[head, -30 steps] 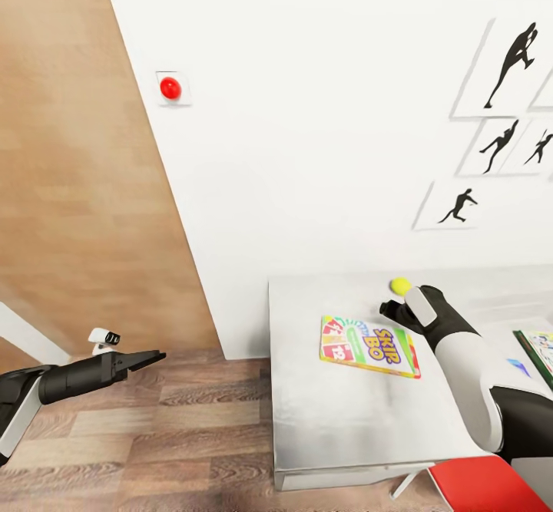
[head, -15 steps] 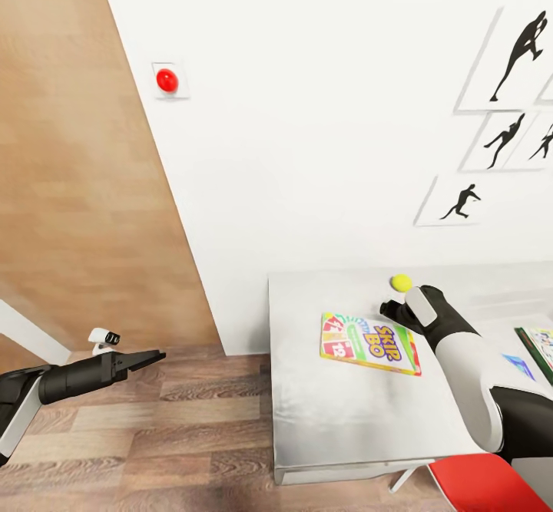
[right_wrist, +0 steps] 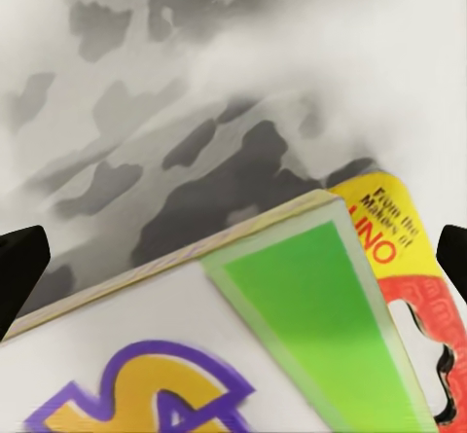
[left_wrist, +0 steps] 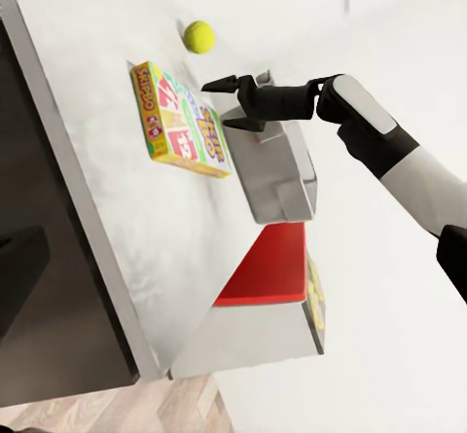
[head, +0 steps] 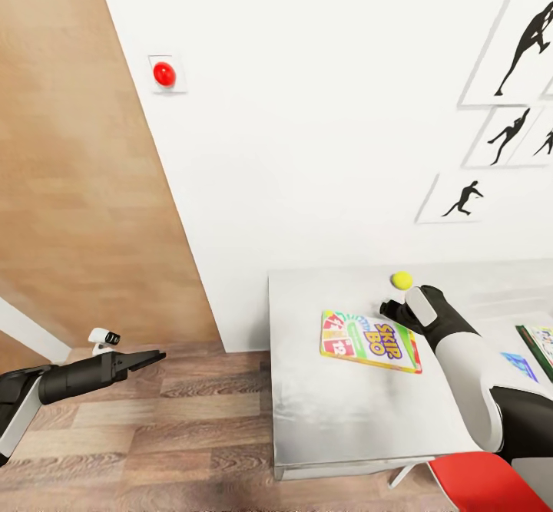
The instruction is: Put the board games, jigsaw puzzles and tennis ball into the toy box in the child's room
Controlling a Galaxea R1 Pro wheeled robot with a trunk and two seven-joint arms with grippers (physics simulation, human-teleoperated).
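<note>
Head view finds your right gripper (head: 389,311), jaws spread wide and empty, poised over the far edge of the board game (head: 370,342) on the table (head: 338,412); lower squarely so both fingers straddle its rim before closing.

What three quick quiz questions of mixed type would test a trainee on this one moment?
1. True or false: the tennis ball rests on top of the board game.
2. Which hand is above the table? A) left hand B) right hand
3. Fill in: the right hand's fingers are spread wide, so the hand is ____.

Key:
1. False. The ball lies on the tabletop, apart from the box.
2. B. The right hand hangs over the game's far end; the left hand is out over the wooden floor.
3. Open.
</note>
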